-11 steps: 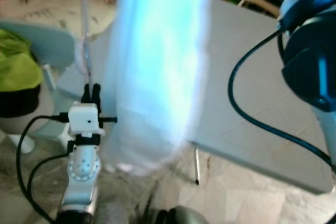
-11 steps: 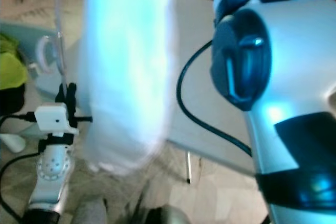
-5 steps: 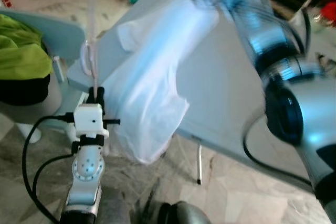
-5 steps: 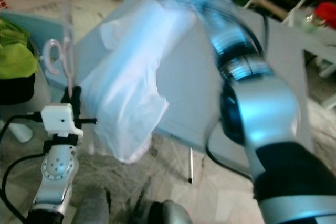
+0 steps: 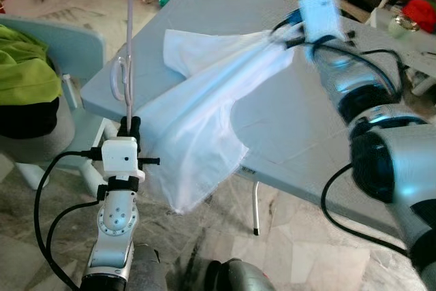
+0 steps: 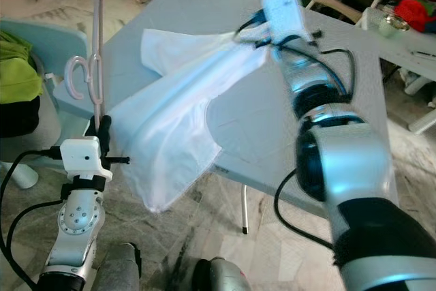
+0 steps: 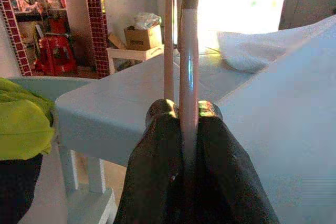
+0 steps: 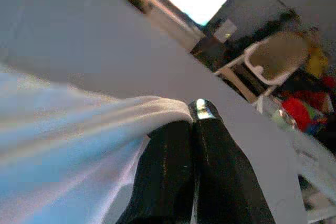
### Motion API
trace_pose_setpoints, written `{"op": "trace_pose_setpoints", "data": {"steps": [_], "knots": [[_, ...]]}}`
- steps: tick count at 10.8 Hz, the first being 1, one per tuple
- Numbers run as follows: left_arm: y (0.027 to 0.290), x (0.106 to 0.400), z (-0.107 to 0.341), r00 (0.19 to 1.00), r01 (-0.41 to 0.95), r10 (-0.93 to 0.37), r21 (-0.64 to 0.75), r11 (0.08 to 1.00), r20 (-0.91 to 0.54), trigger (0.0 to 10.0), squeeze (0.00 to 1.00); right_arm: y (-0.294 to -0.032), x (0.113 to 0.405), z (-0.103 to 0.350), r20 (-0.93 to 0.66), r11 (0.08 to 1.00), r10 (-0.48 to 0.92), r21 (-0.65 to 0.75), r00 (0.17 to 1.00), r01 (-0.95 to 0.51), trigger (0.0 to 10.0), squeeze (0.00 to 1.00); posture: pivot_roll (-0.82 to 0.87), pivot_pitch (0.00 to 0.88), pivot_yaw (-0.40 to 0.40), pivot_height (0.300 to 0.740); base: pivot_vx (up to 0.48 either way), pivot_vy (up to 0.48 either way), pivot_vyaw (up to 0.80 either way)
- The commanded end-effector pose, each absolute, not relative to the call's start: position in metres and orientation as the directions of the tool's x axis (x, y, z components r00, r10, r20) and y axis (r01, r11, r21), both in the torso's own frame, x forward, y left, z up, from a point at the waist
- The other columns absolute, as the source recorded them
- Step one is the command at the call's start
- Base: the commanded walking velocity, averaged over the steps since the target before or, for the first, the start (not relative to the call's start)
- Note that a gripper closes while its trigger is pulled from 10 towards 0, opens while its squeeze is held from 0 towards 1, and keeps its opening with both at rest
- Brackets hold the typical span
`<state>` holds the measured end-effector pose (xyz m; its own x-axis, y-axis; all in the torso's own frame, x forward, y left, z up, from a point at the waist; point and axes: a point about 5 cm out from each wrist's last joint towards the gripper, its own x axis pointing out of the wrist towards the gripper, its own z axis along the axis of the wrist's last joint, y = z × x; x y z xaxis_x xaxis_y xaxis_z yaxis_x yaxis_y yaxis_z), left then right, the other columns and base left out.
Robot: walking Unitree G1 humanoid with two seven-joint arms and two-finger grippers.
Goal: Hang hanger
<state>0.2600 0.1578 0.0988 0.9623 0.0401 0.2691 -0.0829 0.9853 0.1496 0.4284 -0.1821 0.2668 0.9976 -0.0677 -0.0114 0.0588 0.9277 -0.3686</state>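
Currently, per view:
Left gripper point(image 5: 128, 125): lower left of frame, fingers clamped on the stem of the pink hanger point(image 5: 123, 76), which stands upright beside the desk point(image 5: 306, 127) corner.
Right gripper point(image 8: 191, 116): upper right, over the desk, fingers pinched together on the white garment point(image 5: 204, 114).
Garment: stretched from that gripper across the desk, its lower part draped off the edge; possibly touching the hanger, unclear.
Chair point(image 5: 65, 52): far left, green cloth point(image 5: 24, 66) on it.

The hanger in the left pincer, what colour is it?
Pale pink hanger, clearest in the right eye view; left pincer grips its stem.
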Motion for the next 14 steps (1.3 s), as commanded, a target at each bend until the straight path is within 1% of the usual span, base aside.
{"op": "trace_pose_setpoints", "data": {"steps": [1, 2, 3, 4, 5, 6, 7, 9, 10, 11, 12, 13, 14], "knots": [[0.152, 0.260, 0.093, 0.972, -0.052, 0.015, 0.152, 0.987, 0.235, 10.0, 0.00, -0.207, 0.425, 0.323, 0.173, 0.925, -0.193, -0.296, 0.966, 0.238, 10.0, 0.00, 0.19, 0.138, -0.178, 0.740, 0.000, 0.000, 0.00], [0.152, 0.260, 0.093, 0.972, -0.053, 0.017, 0.151, 0.987, 0.234, 10.0, 0.00, -0.209, 0.424, 0.338, 0.227, 0.918, -0.211, -0.288, 0.951, 0.273, 10.0, 0.00, 0.20, 0.137, -0.181, 0.740, 0.000, 0.000, 0.00], [0.152, 0.258, 0.092, 0.973, -0.055, 0.019, 0.150, 0.987, 0.230, 10.0, 0.00, -0.209, 0.418, 0.379, 0.334, 0.913, -0.201, -0.276, 0.921, 0.300, 10.0, 0.00, 0.20, 0.133, -0.191, 0.740, 0.000, 0.000, 0.00], [0.150, 0.259, 0.090, 0.975, -0.065, 0.032, 0.142, 0.988, 0.221, 10.0, 0.00, -0.204, 0.413, 0.403, 0.388, 0.917, -0.173, -0.272, 0.905, 0.293, 10.0, 0.00, 0.20, 0.127, -0.202, 0.740, 0.000, 0.000, 0.00], [0.150, 0.259, 0.090, 0.974, -0.092, 0.061, 0.138, 0.986, 0.217, 10.0, 0.00, -0.200, 0.416, 0.395, 0.385, 0.895, -0.150, -0.337, 0.911, 0.290, 10.0, 0.00, 0.20, 0.130, -0.204, 0.740, 0.000, 0.000, 0.00], [0.147, 0.259, 0.088, 0.976, -0.088, 0.059, 0.131, 0.987, 0.210, 10.0, 0.00, -0.194, 0.423, 0.360, 0.304, 0.893, -0.094, -0.395, 0.948, 0.215, 10.0, 0.00, 0.20, 0.135, -0.198, 0.740, 0.000, 0.000, 0.00], [0.145, 0.257, 0.086, 0.979, -0.071, 0.042, 0.139, 0.988, 0.202, 10.0, 0.00, -0.188, 0.427, 0.311, 0.173, 0.908, -0.033, -0.407, 0.984, 0.102, 10.0, 0.00, 0.19, 0.140, -0.182, 0.740, 0.000, 0.000, 0.00], [0.149, 0.257, 0.085, 0.981, -0.064, 0.034, 0.150, 0.987, 0.193, 10.0, 0.00, -0.178, 0.421, 0.226, -0.038, 0.897, 0.080, -0.433, 0.996, -0.088, 10.0, 0.00, 0.17, 0.142, -0.166, 0.740, 0.000, 0.000, 0.00], [0.149, 0.259, 0.086, 0.981, -0.061, 0.031, 0.153, 0.986, 0.193, 10.0, 0.00, -0.178, 0.416, 0.206, -0.078, 0.878, 0.100, -0.462, 0.992, -0.125, 10.0, 0.00, 0.16, 0.143, -0.164, 0.740, 0.000, 0.000, 0.00], [0.148, 0.261, 0.087, 0.980, -0.057, 0.026, 0.154, 0.986, 0.195, 10.0, 0.00, -0.179, 0.411, 0.187, -0.114, 0.880, 0.103, -0.453, 0.988, -0.144, 10.0, 0.00, 0.15, 0.142, -0.164, 0.740, 0.000, 0.000, 0.00], [0.145, 0.261, 0.085, 0.981, -0.053, 0.023, 0.152, 0.987, 0.190, 10.0, 0.00, -0.183, 0.403, 0.169, -0.111, 0.904, 0.092, -0.408, 0.990, -0.129, 10.0, 0.00, 0.15, 0.144, -0.160, 0.740, 0.000, 0.000, 0.00], [0.144, 0.258, 0.081, 0.985, -0.054, 0.027, 0.154, 0.987, 0.171, 10.0, 0.00, -0.185, 0.398, 0.162, -0.049, 0.940, 0.099, -0.322, 0.994, -0.109, 10.0, 0.00, 0.14, 0.145, -0.157, 0.740, 0.000, 0.000, 0.00], [0.145, 0.256, 0.080, 0.986, -0.054, 0.028, 0.158, 0.986, 0.164, 10.0, 0.00, -0.186, 0.393, 0.157, -0.017, 0.956, 0.108, -0.272, 0.994, -0.109, 10.0, 0.00, 0.14, 0.145, -0.152, 0.740, 0.000, 0.000, 0.00]]}}
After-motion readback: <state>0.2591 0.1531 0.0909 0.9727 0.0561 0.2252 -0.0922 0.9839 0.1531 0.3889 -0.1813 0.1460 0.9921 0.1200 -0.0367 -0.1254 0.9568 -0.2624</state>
